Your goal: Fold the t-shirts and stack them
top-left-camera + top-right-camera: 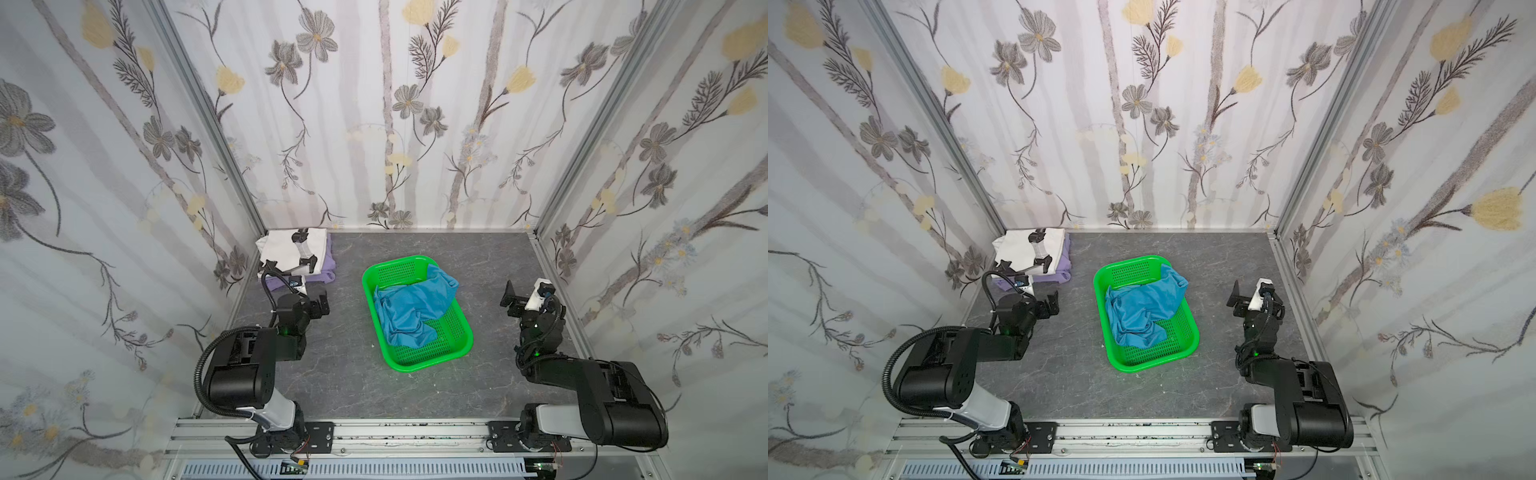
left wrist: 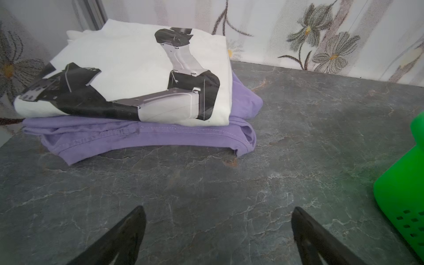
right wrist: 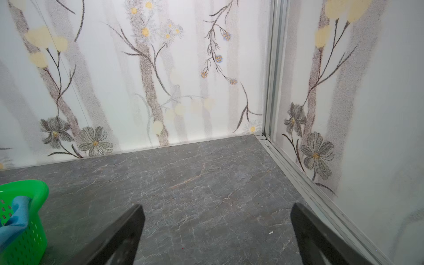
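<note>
Two folded shirts sit stacked in the far left corner. The white shirt (image 2: 128,68) with black-grey prints lies flat on the lavender shirt (image 2: 160,137), whose stitched hem shows beneath. The teal-blue shirt (image 1: 411,307) lies crumpled in the perforated green plastic basket (image 1: 368,291), one fold draped over its rim. My left gripper (image 2: 218,209) and right gripper (image 3: 215,207) are spread wide, holding nothing, over the veined grey tabletop (image 2: 229,183).

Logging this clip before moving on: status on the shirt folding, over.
Left gripper and right gripper open, empty. White printed shirt folded atop lavender shirt, far left corner. Teal shirt crumpled in green basket, centre. Nothing blocking it.
</note>
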`<state>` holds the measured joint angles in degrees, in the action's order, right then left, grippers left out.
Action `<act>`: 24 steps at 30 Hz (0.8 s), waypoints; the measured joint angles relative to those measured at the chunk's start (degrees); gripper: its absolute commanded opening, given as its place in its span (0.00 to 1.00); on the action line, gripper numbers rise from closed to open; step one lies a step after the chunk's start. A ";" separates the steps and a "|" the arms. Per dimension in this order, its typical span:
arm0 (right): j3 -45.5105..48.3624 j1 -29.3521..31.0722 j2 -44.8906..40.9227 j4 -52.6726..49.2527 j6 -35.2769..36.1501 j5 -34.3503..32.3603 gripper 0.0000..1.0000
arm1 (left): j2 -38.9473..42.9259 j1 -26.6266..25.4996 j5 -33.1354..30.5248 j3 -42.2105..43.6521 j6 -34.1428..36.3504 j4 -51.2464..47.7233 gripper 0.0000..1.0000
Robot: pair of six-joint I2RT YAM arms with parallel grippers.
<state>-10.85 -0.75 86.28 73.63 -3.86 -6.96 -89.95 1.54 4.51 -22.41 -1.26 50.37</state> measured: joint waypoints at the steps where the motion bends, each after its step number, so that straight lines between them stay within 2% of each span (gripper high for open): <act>1: 0.00 0.00 0.00 0.00 0.00 0.00 1.00 | 0.00 -0.11 0.00 0.00 0.00 -0.07 1.00; 24: -0.09 0.04 0.00 0.00 0.00 0.00 1.00 | 0.02 0.11 0.09 -0.24 -0.02 -0.37 1.00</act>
<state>-10.94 -0.71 86.28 73.63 -3.86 -6.96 -89.93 1.65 4.60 -22.65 -1.28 50.00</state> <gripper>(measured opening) 0.998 0.997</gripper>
